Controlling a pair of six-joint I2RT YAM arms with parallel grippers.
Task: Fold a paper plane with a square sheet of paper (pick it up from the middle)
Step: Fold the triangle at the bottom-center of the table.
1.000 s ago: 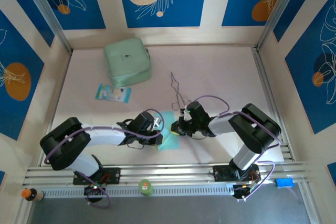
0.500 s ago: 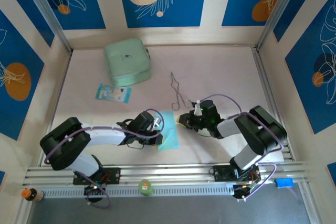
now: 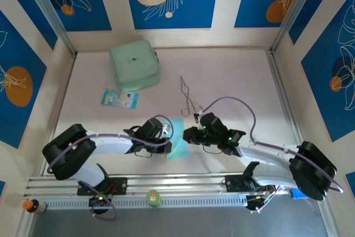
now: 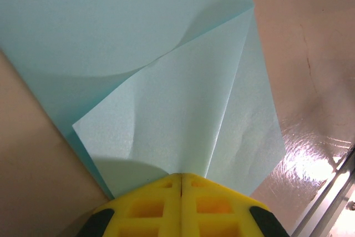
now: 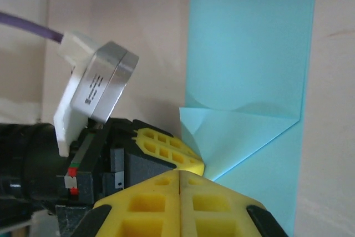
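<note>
While left fingers [image 4: 150,206] pinch the square sheet of paper [image 4: 138,37], closed right fingers [image 5: 150,206] have returned.

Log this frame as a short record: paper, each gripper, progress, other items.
Paper: cyan, one corner folded over, bend rounded, not creased
Left gripper: shut on flap tip
Right gripper: shut, tips raised, clear of paper and left gripper
Progress: corner fold under way
Other: case, packet, tongs farther back
</note>
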